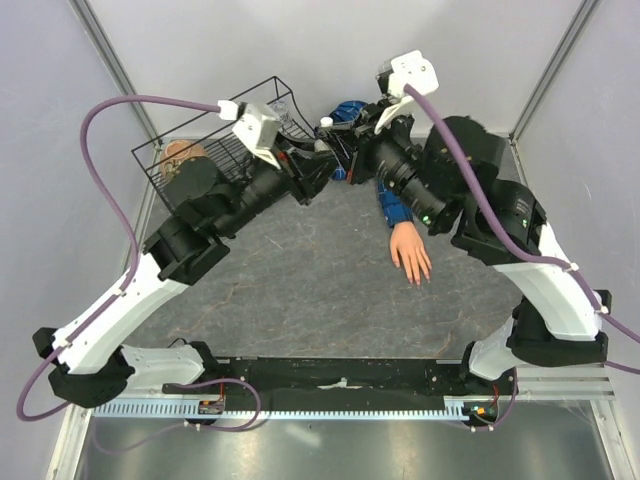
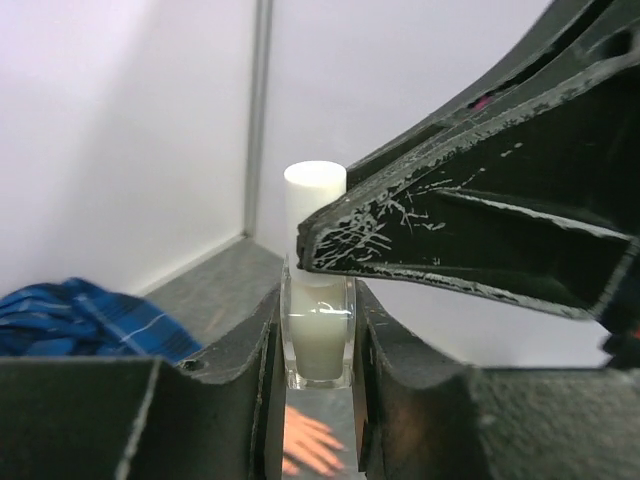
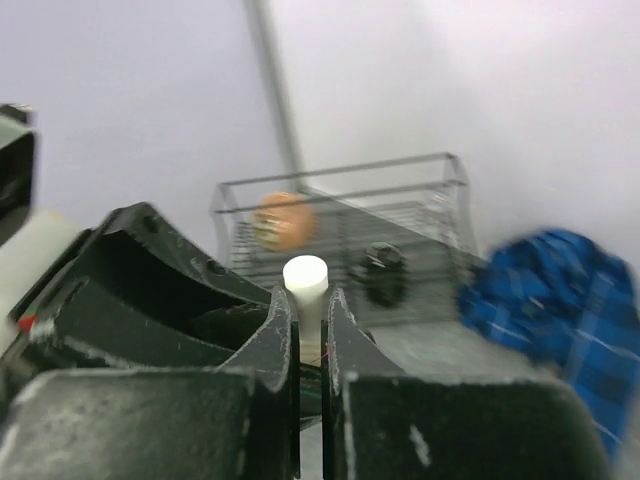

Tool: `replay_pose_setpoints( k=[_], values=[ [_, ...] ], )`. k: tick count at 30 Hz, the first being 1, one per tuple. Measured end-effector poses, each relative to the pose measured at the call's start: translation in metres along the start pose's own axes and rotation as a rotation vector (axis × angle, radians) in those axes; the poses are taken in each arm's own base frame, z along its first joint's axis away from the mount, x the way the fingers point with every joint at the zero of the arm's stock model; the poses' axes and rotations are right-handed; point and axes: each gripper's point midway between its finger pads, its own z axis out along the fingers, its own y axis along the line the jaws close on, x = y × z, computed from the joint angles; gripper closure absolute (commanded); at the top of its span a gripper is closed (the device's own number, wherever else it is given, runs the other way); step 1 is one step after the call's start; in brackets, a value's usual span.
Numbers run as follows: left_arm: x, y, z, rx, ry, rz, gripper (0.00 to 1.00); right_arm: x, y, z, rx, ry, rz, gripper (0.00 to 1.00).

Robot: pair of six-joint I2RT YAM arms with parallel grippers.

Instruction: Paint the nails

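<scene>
Wire basket (image 1: 215, 130), far left: brownish round item (image 1: 178, 155) inside.
L gripper (image 2: 318, 372): clenched on clear bottle (image 2: 318, 345), which stands upright betw. pads.
R gripper (image 3: 310, 320): clamped on bottle's white cap (image 3: 305, 272), from opp. side.
Blue plaid sleeve (image 1: 392, 205): lying on table (image 1: 300, 290), right of centre.
Mannequin hand (image 1: 410, 250): at sleeve end, fingers pointing toward arm bases.
Nails (image 1: 420, 278): at fingertips, well apart from bottle; too small to tell colour.

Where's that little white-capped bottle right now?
In the overhead view the bottle is at the far middle, just right of the wire basket. The left arm's fingers clamp its clear body and the right arm's fingers pinch its white cap.
</scene>
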Motion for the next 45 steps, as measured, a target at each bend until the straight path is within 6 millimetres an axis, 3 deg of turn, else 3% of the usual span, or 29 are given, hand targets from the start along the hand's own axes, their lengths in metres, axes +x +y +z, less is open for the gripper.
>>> replay_pose_setpoints(
  k=[4, 5, 6, 8, 9, 12, 14, 15, 18, 25, 32, 35, 37, 41, 45],
  values=[
    [0.022, 0.013, 0.01, -0.079, 0.048, 0.079, 0.98, 0.016, -0.025, -0.002, 0.233, 0.038, -0.067, 0.96],
    [0.029, 0.017, 0.012, -0.092, 0.065, 0.089, 0.98, 0.021, -0.031, -0.001, 0.272, 0.052, -0.084, 0.88],
    [0.038, 0.02, 0.013, -0.103, 0.084, 0.098, 0.98, 0.028, -0.036, 0.0, 0.312, 0.071, -0.105, 0.68],
    [0.051, 0.024, 0.013, -0.108, 0.119, 0.116, 0.98, 0.039, -0.041, 0.001, 0.349, 0.102, -0.128, 0.52],
    [0.056, 0.025, 0.012, -0.108, 0.133, 0.129, 0.98, 0.044, -0.042, 0.0, 0.353, 0.117, -0.148, 0.45],
    [0.066, 0.033, 0.007, -0.11, 0.16, 0.153, 0.98, 0.045, -0.038, -0.01, 0.305, 0.135, -0.154, 0.36],
    [0.069, 0.028, 0.003, -0.072, 0.163, 0.156, 0.98, 0.044, -0.035, -0.014, 0.251, 0.138, -0.135, 0.29],
    [0.068, 0.024, 0.001, -0.048, 0.159, 0.155, 0.98, 0.043, -0.034, -0.016, 0.22, 0.142, -0.125, 0.21],
    [0.064, 0.015, -0.006, 0.031, 0.152, 0.152, 0.98, 0.044, -0.033, -0.02, 0.11, 0.16, -0.097, 0.15],
    [0.043, 0.005, -0.031, 0.239, 0.106, 0.106, 0.98, 0.042, -0.035, -0.025, -0.19, 0.206, -0.023, 0.19],
    [0.035, -0.036, -0.051, 0.515, 0.103, 0.006, 0.98, 0.043, -0.003, -0.033, -0.559, 0.226, 0.156, 0.33],
    [0.033, -0.045, -0.056, 0.582, 0.109, -0.03, 0.98, 0.045, 0.012, -0.037, -0.676, 0.235, 0.203, 0.45],
    [0.034, -0.049, -0.057, 0.611, 0.117, -0.049, 0.98, 0.043, 0.019, -0.042, -0.727, 0.241, 0.22, 0.47],
    [0.031, -0.055, -0.06, 0.644, 0.117, -0.069, 0.98, 0.034, 0.027, -0.046, -0.792, 0.214, 0.23, 0.62],
    [0.032, -0.056, -0.06, 0.648, 0.125, -0.092, 0.98, 0.031, 0.032, -0.049, -0.825, 0.209, 0.237, 0.64]
  ],
)
